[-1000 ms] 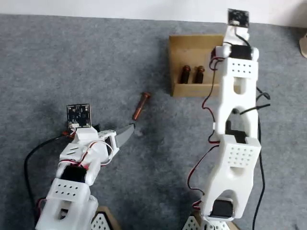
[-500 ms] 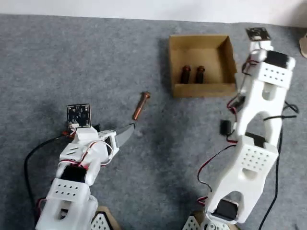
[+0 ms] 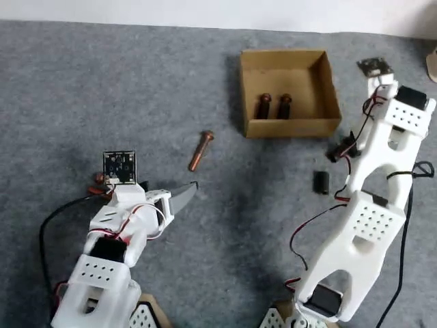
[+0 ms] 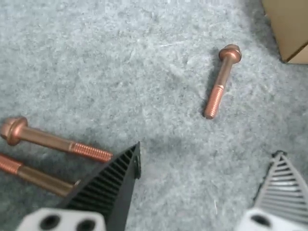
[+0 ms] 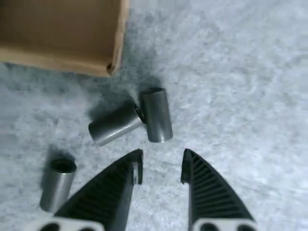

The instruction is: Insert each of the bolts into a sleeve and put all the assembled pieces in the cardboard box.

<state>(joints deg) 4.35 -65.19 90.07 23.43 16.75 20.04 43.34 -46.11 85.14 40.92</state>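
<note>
While the left arm [image 3: 113, 239] stands at the near left corner of the counter [image 3: 68, 82], its jaws gape wide and empty over the grey surface, with two bolts [image 4: 53, 140] lying just beside the dark one. Farther in, toward the middle, a lone bolt [image 3: 201, 150] lies apart from them. Along the right edge, the right arm [image 3: 372, 205] has its jaws partly parted, holding nothing, above three sleeves [image 5: 156, 114], two of them touching. Toward the far edge, the cardboard box [image 3: 287, 128] holds two assembled pieces [image 3: 264, 106] side by side.
</note>
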